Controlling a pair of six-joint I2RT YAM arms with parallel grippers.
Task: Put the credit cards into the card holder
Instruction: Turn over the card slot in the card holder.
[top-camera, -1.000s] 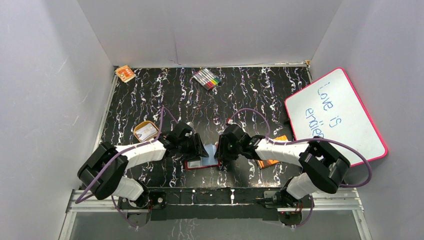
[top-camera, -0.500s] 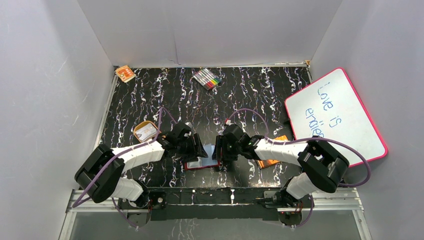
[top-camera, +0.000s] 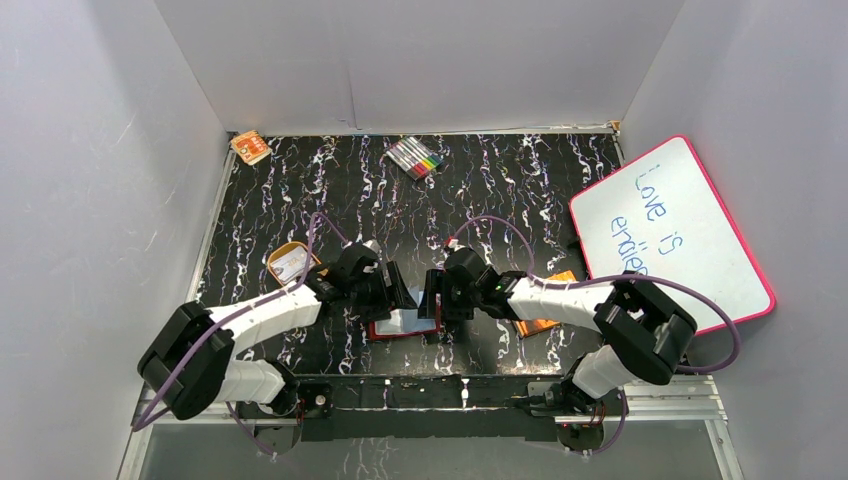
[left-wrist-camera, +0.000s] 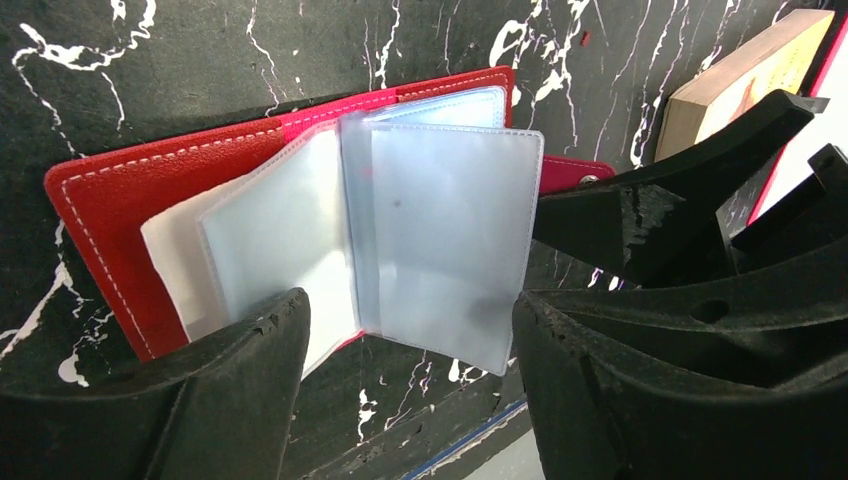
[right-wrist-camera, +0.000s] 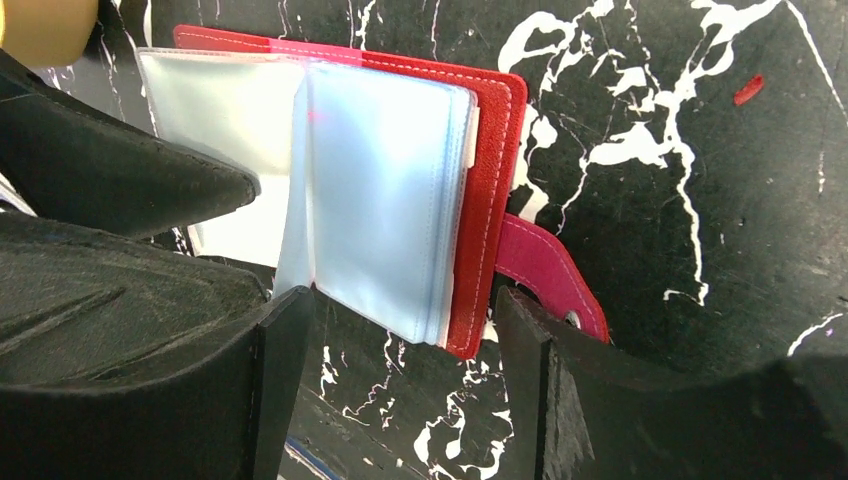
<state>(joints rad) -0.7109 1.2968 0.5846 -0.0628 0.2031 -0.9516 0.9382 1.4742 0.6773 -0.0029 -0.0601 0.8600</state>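
Black white-veined table (top-camera: 300, 190), seen from above, with a pink-rimmed whiteboard (top-camera: 680, 230) propped at its right side. My two arms reach inward from the near edge and meet near the middle.

An orange-brown book (top-camera: 538, 325) lies partly under the right arm. Between the two wrists the card holder (top-camera: 405, 322) lies open and flat on the table, near its front edge, red cover down.

The left gripper (top-camera: 395, 290) hovers at the holder's left half and the right gripper (top-camera: 435, 295) at its right half. In each wrist view the fingers are spread wide, with nothing between them but the sleeves below. Neither holds a card.

An orange oval tray (top-camera: 275, 262) sits just behind the left forearm, well apart from the holder. The credit cards (top-camera: 292, 265) lie in it as a pale patch; I cannot count them from here.

In the left wrist view, the pale-blue clear sleeves (left-wrist-camera: 450, 240) fan up from the spine, and one leaf stands half raised. A white sheet shows under the left leaves; I cannot tell if it is a card. The pink snap tab (right-wrist-camera: 545, 275) sticks out at the right edge.

I judge the step in hand to be readying the holder, with the loading not yet begun. To do it well, I would have the right fingers press the cover or a flat leaf, not the raised one. The sleeves look slick and floppy, so a loose hold may let the holder skid or fold shut. The left gripper is nearest the tray and should fetch one card. It should grip the card by a short edge and slide it in level with the sleeve mouth.
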